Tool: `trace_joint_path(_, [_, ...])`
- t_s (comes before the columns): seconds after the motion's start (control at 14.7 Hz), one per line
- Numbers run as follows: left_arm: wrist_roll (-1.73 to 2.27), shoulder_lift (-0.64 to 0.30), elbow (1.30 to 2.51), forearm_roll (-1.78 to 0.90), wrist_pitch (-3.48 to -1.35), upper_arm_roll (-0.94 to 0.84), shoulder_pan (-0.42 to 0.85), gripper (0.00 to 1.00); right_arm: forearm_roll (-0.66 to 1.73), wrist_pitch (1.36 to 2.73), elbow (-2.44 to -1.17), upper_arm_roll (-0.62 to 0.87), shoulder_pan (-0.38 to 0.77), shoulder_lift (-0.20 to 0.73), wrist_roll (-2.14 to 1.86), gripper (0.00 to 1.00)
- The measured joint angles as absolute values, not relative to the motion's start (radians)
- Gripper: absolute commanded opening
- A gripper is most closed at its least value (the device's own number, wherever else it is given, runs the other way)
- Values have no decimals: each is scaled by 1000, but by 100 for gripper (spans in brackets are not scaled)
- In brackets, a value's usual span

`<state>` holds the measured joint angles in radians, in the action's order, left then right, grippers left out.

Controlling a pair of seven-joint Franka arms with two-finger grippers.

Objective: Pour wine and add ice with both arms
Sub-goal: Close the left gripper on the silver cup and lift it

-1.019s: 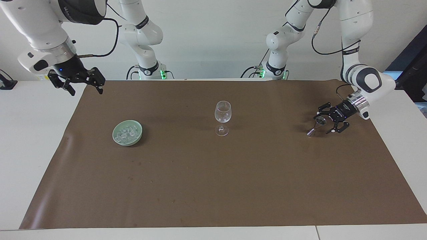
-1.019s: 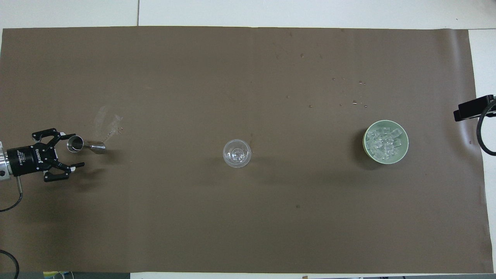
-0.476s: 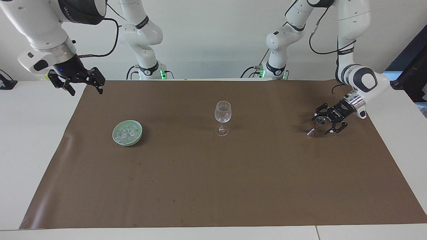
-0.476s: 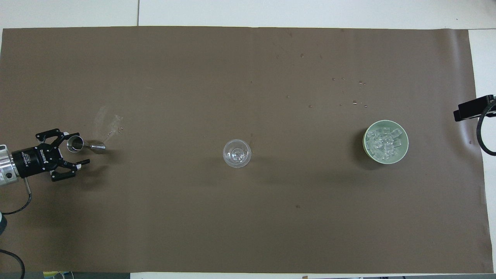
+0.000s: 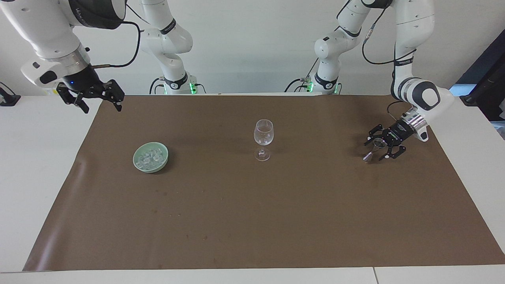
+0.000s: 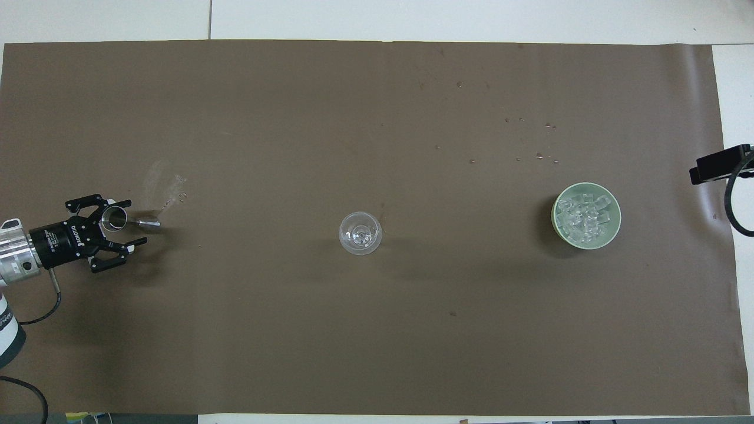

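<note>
Left gripper (image 5: 378,147): fingers spread around the upper cup of a small metal jigger (image 6: 131,221), contact unclear.
Right gripper (image 5: 100,101): spread, empty, waiting above the table's edge.
Ice (image 6: 583,218): heaped in the pale green bowl (image 6: 614,230), toward the right arm's end.
Wine glass (image 5: 263,139): upright, mid-table.
Writing: unreadable.

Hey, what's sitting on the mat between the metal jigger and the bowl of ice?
Only the empty wine glass, standing about midway between the jigger and the ice in its green bowl. The overhead view shows it best.
</note>
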<state>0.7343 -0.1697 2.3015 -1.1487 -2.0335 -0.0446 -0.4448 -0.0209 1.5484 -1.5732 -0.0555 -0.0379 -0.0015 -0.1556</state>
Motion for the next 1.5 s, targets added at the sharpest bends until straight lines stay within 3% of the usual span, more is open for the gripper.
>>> trace_joint_path(0.07, [734, -169, 2302, -1149, -2034, -44, -445, 19, -21, 1548, -1573, -55, -38, -2, -156, 100])
trace_joint_path(0.14, [733, -169, 2302, -1149, -2034, -43, -445, 0, -21, 1548, -1573, -56, -38, -2, -156, 100])
trace_joint_path(0.68, [730, -143, 2302, -1154, -1998, -39, -458, 0, -21, 1548, -1573, -55, -38, -2, -156, 100])
trace_joint_path(0.95, [813, -47, 2300, -1156, -1952, -42, -430, 0, -21, 1548, -1573, -55, -38, -2, -156, 100])
trace_joint_path(1.5, [1054, 152, 2301, -1157, -1926, -50, -209, 0, -21, 1548, -1573, -55, -38, -2, -156, 100])
